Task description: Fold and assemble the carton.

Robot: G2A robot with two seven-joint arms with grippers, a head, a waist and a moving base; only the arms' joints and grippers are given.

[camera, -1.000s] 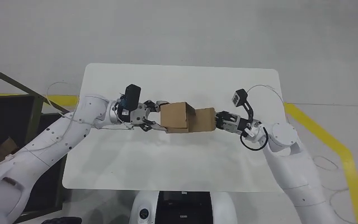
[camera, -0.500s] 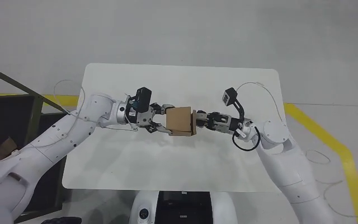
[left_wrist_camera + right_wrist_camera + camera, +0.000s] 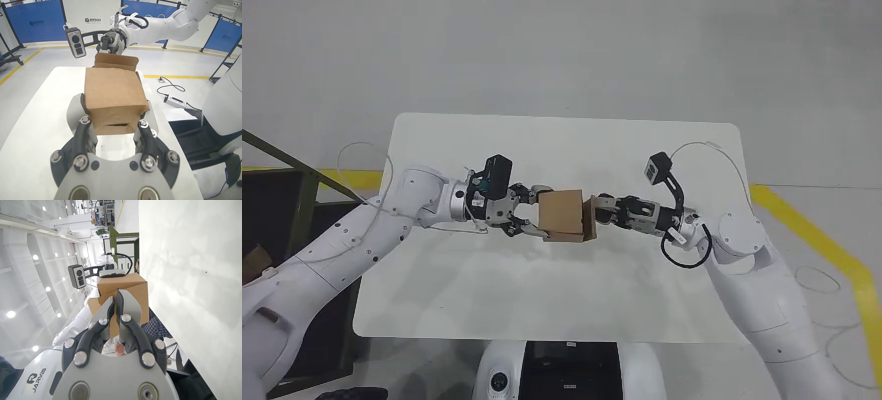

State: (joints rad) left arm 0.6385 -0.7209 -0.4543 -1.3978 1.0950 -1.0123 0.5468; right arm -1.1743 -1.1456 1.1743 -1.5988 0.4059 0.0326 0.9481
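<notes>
Carton (image 3: 564, 214) noted above the middle of the white counter (image 3: 542, 300), well apart from all four edges. It is plain brown cardboard, stood up into box form. The end facing the left wrist camera is closed, and a narrow slot-like gap is seen low on that face. At the opposite end one flap (image 3: 115, 63) is seen standing upright above the top panel. The underside is held well clear of the counter.

Left claw (image 3: 535, 211) is spread wide across the closed end, with one finger (image 3: 75, 111) pressed against each side wall, so that the carton is gripped between them. Its arm is extended from the counter's left edge.

Right claw (image 3: 600, 212) is placed at the flap end, with its arm extended from the right edge. Its fingers are drawn narrow, almost together, and the carton's cardboard is seen just beyond them in the right wrist view. In the left wrist view this claw is seen just behind the top edge of the upright flap. The two claws are set opposite each other with the carton between them.

A dark green frame (image 3: 282, 190) is noted on the floor beyond the left edge. A yellow floor line (image 3: 802, 225) is seen past the right edge, and a power brick (image 3: 174, 101) with its cable is seen lying on the floor.
</notes>
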